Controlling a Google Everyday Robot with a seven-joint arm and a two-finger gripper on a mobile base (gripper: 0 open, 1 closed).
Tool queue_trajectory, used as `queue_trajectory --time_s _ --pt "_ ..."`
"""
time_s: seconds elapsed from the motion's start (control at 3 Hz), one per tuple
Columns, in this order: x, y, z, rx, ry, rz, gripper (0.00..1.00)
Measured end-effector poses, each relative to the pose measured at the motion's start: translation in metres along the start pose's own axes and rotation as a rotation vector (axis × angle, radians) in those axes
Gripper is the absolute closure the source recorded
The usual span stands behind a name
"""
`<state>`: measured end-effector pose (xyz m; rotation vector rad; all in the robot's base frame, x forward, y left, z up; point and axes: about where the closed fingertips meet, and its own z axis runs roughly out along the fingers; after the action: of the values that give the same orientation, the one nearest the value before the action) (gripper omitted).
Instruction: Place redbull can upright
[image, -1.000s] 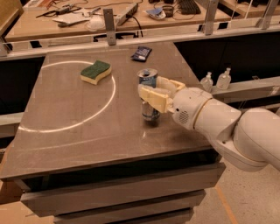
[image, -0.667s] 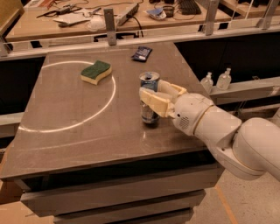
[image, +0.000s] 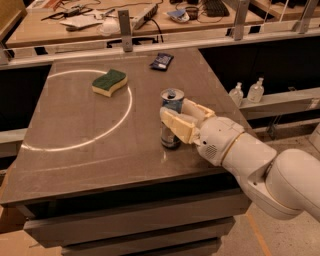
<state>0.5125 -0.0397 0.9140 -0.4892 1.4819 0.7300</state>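
Observation:
The redbull can (image: 171, 101) stands upright on the dark table (image: 90, 150), right of centre near the front right. Its silver top with the pull tab faces up, and its blue and silver side shows above and below my fingers. My gripper (image: 184, 119) reaches in from the right with its cream fingers (image: 176, 127) on either side of the can's middle, opening around it. The near finger covers part of the can's front. The can's base rests on the table.
A green and yellow sponge (image: 109, 82) lies at the back left inside a white circle line (image: 75, 144). A small dark blue snack packet (image: 161, 61) lies at the back edge. A rail with posts (image: 125, 25) runs behind the table. Two small bottles (image: 247, 92) stand on a ledge to the right.
My arm has shifted slightly down and toward the front. The can stays upright at the same spot between the fingers.

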Motion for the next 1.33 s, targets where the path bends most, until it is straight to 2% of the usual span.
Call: queue_trajectory --time_s 0.33,0.67,1.0,1.33 --pt "0.004 0.002 -0.006 -0.007 0.005 0.019 0.0" --pt "0.008 -0.001 -0.015 -0.019 0.05 0.029 0.0" --pt "0.012 -0.01 -0.028 0.017 0.137 0.006 0.0" --pt "0.011 -0.027 -0.049 0.094 0.207 -0.019 0.0"
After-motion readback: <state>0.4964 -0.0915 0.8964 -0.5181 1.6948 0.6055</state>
